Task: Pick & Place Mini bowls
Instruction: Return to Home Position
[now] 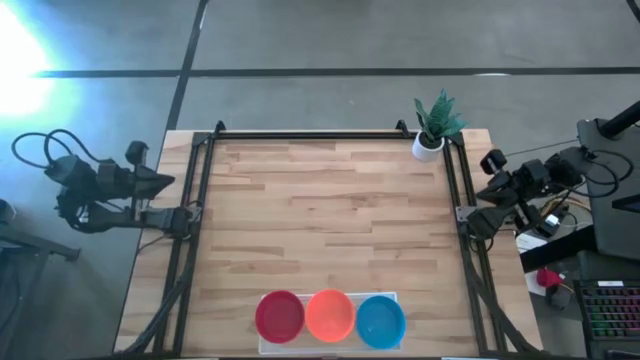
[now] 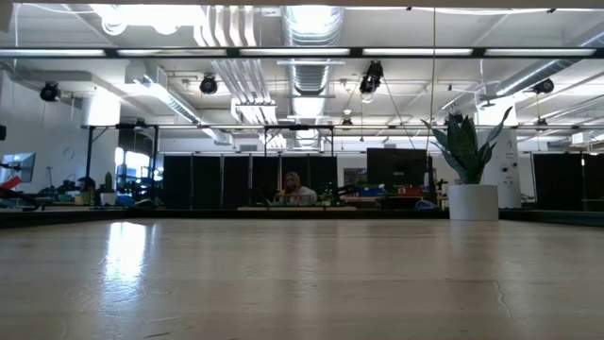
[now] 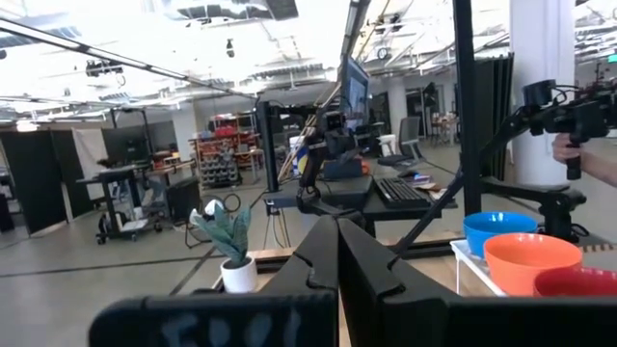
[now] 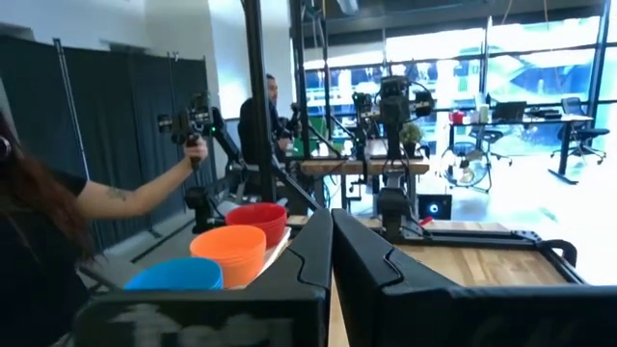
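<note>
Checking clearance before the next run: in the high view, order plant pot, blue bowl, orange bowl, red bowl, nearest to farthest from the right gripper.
Right gripper: table's right edge.
1. Plant pot, back right corner.
2. Blue bowl, right end of row.
3. Orange bowl, middle.
4. Red bowl, left end.

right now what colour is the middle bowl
Orange; the middle bowl shows best in the high view.

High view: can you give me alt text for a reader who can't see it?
A red bowl, orange bowl and blue bowl sit in a row on a white tray at the lower edge of the wooden table. The left arm and right arm rest folded beyond its sides; a potted plant stands at its upper right corner.
</note>
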